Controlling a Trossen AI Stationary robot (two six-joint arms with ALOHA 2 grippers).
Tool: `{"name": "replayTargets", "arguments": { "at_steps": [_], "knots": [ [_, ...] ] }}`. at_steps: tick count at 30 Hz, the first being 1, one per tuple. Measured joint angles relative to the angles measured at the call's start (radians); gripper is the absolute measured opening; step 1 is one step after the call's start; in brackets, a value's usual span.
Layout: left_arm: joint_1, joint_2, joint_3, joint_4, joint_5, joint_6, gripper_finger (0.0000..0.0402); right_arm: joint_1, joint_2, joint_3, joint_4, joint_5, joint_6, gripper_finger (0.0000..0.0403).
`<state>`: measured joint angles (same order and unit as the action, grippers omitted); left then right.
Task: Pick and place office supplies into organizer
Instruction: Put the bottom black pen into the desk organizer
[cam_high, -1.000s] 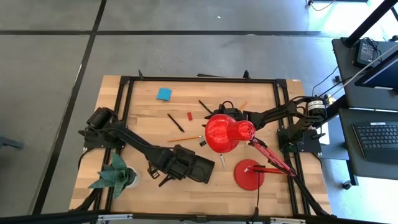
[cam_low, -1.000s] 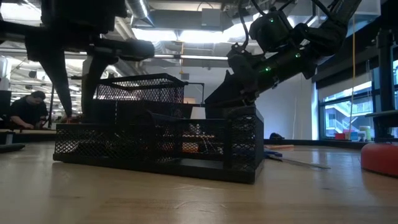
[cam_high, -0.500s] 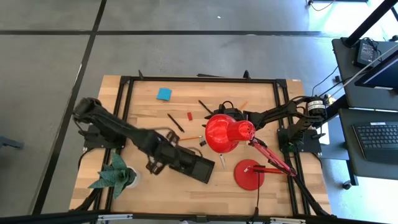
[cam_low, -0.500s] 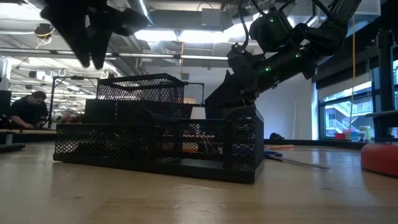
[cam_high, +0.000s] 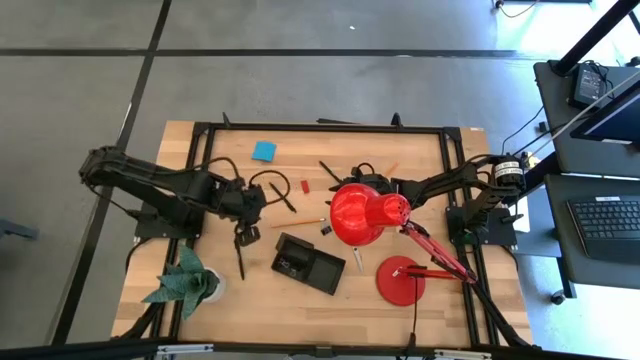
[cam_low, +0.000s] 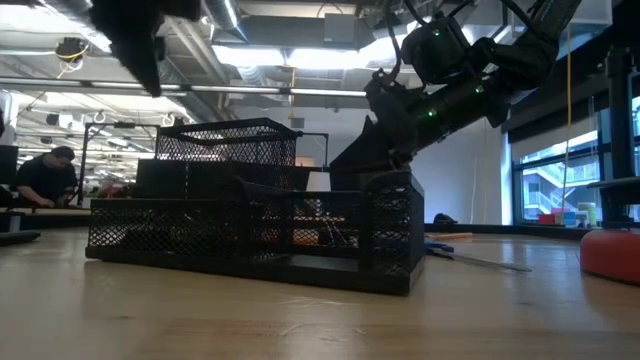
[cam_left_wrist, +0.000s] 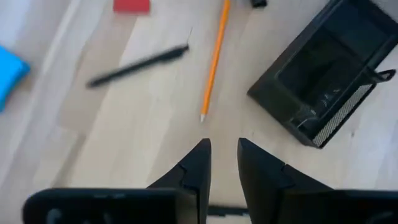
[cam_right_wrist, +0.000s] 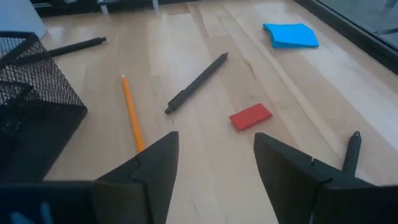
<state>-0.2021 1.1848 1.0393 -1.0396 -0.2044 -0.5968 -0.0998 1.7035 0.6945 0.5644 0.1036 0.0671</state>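
Organizer (cam_high: 310, 264), black mesh, several compartments, sits near the worktop's (cam_high: 230, 310) front edge, mid-width. Left gripper (cam_high: 243, 226) hangs above a black pen toward the left edge, fingers (cam_left_wrist: 198, 163) narrow and empty. Pencil (cam_high: 297, 224) and black pen (cam_high: 282, 196) lie mid-worktop. Red piece (cam_high: 305, 185) and blue sticky-note pad (cam_high: 264, 151) sit toward the back edge. Right gripper (cam_right_wrist: 214, 165) waits low by the lamp shade (cam_high: 362, 213), fingers wide. Risk: thin pencil may roll or slip if pinched off-centre; the shade crowds that reach.
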Motion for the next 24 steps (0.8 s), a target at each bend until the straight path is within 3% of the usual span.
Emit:
{"name": "replayTargets", "arguments": {
  "at_steps": [11,18,24],
  "knots": [
    [0.082,0.071,-0.076,-0.045,0.079,-0.417,0.0138,0.0,0.0,0.0,-0.01,0.0,-0.146,0.0212],
    [0.114,0.17,-0.086,-0.062,0.094,-0.685,0.0145,-0.002,0.0,0.0,-0.003,0.0,-0.233,0.0212],
    [0.093,0.262,-0.086,-0.063,0.149,-0.777,0.0145,-0.008,0.0,0.0,0.01,0.0,-0.229,0.0212]
  ]
}}
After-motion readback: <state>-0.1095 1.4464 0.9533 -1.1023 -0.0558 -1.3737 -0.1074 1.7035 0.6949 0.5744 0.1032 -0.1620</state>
